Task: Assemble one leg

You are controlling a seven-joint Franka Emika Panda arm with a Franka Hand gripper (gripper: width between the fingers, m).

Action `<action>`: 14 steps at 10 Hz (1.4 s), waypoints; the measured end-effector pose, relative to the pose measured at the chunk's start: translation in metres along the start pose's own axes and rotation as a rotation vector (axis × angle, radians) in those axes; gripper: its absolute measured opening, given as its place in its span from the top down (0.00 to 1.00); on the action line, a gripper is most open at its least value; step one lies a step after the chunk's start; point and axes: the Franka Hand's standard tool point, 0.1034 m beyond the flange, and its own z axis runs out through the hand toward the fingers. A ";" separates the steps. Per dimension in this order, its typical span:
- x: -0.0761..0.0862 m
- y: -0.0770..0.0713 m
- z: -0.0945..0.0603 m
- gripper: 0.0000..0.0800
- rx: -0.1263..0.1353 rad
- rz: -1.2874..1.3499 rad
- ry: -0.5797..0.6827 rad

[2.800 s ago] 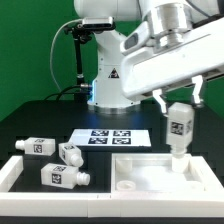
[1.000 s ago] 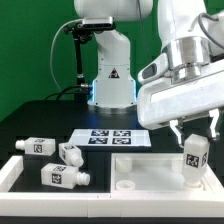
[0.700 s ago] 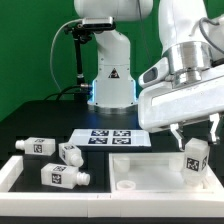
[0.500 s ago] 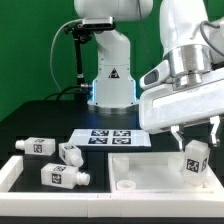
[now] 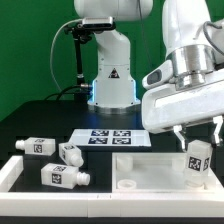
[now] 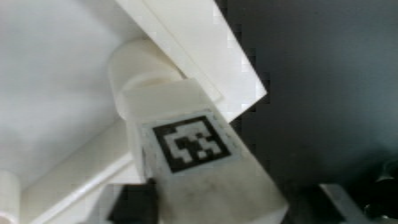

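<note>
My gripper (image 5: 197,138) is closed on the upper end of the leg (image 5: 198,160), which hangs tilted just beneath my fingers (image 5: 179,129) over the corner of the tabletop (image 5: 150,166), so twisting down now could seat it crooked, jam it, or make it slip.

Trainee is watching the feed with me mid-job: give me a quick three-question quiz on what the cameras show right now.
1. How many loose legs lie outside the gripper?
2. True or false: the marker board rests on the tabletop.
3. Over which part of the tabletop is the held leg?
A. Near the exterior view's right edge
B. The middle
C. Near the exterior view's left edge

Key: 1. Three. 2. False: it lies apart, behind the tabletop. 3. A.
</note>
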 end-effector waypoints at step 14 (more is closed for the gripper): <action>0.008 0.044 -0.002 0.19 -0.132 0.120 -0.482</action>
